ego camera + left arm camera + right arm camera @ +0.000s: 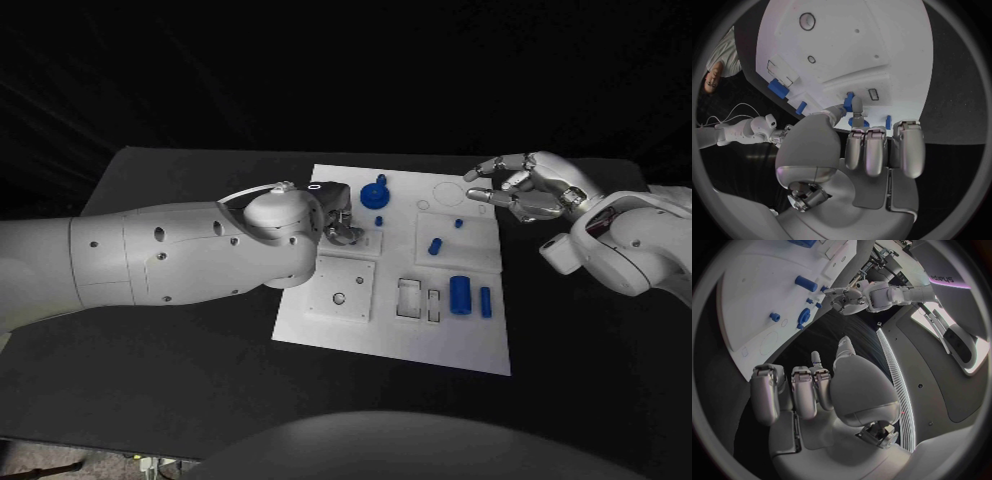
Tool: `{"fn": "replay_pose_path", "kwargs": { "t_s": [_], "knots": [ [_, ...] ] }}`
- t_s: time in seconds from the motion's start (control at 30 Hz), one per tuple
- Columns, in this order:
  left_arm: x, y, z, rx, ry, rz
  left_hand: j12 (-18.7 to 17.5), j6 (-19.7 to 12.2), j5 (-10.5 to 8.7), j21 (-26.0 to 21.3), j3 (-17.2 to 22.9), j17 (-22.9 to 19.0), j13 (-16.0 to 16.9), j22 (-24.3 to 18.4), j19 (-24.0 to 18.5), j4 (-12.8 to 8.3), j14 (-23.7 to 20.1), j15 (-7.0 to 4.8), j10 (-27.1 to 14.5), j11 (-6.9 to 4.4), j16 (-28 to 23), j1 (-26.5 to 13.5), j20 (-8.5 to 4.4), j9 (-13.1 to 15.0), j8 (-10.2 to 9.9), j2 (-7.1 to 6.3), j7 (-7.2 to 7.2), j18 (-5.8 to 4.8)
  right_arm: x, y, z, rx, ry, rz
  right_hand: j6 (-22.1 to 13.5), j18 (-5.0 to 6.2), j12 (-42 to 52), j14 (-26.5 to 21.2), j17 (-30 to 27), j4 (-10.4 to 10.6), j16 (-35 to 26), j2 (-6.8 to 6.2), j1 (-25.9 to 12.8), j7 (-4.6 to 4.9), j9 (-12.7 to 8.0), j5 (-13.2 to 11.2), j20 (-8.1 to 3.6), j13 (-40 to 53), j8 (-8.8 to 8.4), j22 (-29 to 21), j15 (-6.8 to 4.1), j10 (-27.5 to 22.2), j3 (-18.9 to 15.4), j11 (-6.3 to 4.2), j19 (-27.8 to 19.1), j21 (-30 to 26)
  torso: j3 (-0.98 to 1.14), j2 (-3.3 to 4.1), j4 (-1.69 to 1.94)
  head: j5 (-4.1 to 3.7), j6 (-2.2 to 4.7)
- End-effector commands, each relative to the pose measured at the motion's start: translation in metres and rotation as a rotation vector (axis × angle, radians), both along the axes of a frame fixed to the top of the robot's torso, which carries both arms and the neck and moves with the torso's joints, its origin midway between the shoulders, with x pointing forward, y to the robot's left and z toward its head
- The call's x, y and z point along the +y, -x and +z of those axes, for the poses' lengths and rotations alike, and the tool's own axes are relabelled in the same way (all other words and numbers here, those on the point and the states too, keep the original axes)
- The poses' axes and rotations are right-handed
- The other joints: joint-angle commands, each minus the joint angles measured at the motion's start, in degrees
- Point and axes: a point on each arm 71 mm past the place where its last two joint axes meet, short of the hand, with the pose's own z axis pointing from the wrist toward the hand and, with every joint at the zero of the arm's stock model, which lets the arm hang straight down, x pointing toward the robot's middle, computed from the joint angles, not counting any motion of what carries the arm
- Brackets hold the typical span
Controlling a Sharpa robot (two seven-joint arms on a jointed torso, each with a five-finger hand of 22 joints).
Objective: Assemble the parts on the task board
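The white task board (476, 345) lies mid-table. On it are a blue round knob (378, 192), a small blue peg (379, 220), a short blue cylinder (434, 244), a large blue cylinder (460, 294) and a slim blue piece (486, 301). My left hand (340, 218) hangs over the board's far left part, just left of the peg. In the left wrist view its thumb and one fingertip (856, 105) come close together at a small blue piece (848, 98); whether they pinch it is unclear. My right hand (522, 186) hovers at the board's far right corner, fingers curled, holding nothing.
A raised white plate with a round hole (342, 287) and a slotted block (418, 299) sit in the board's near half. Black table (173, 380) surrounds the board. My left forearm (159, 255) lies across the table left of the board.
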Motion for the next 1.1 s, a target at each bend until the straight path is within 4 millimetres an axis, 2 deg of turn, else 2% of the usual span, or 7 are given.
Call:
{"fn": "replay_pose_path", "kwargs": {
  "t_s": [0.03,0.8,1.1],
  "knots": [
    [0.0052,0.0019,-0.0031,0.023,-0.052,0.069,0.2,0.5,-0.30,0.2,0.2,15.1,15.1,10.3,1.3,0.2,5.8,-0.43,5.4,-0.91,0.1,0.1,-0.32,0.1,-0.2,0.31,-0.49,-1.04,0.0006,0.0005,-0.0013,0.009,0.001,0.013,-0.2,0.77,-0.2,6.1,15.1,-0.3,0.2,0.06,0.8,0.19,-0.1,0.3,0.14,14.9,-0.20,12.3,0.28,6.3,0.0,0.05,-0.3,-0.2,-0.03,-0.04,-0.01,-0.06,0.01],
    [0.0091,0.0027,-0.0052,0.049,-0.046,0.084,0.2,1.0,0.01,0.2,0.6,15.1,15.1,10.2,1.2,0.2,5.8,-0.59,5.4,-1.08,0.1,0.4,-0.46,0.1,-0.4,0.26,-0.65,-1.02,0.0000,0.0000,-0.0035,0.024,0.005,0.009,-0.2,0.81,-0.2,6.1,15.1,-0.6,0.2,0.37,1.5,0.23,-0.2,0.9,0.19,14.9,-0.16,12.3,0.33,6.3,0.1,0.10,-0.4,-0.4,-0.03,0.03,0.00,0.12,0.01],
    [0.0095,0.0030,-0.0015,-0.003,-0.031,0.080,0.2,1.1,0.28,0.1,1.0,15.1,15.1,10.3,1.3,0.0,5.8,-0.67,5.4,-1.14,0.1,0.7,-0.55,0.1,-0.6,0.11,-0.70,-1.03,-0.0011,0.0002,-0.0033,0.020,0.004,0.007,-0.2,0.84,-0.2,6.1,15.1,-0.7,0.2,0.41,1.6,0.23,-0.2,1.0,0.20,14.9,-0.16,12.2,0.34,6.3,0.1,0.11,-0.5,-0.5,-0.06,0.02,0.02,0.05,0.01]
  ]
}}
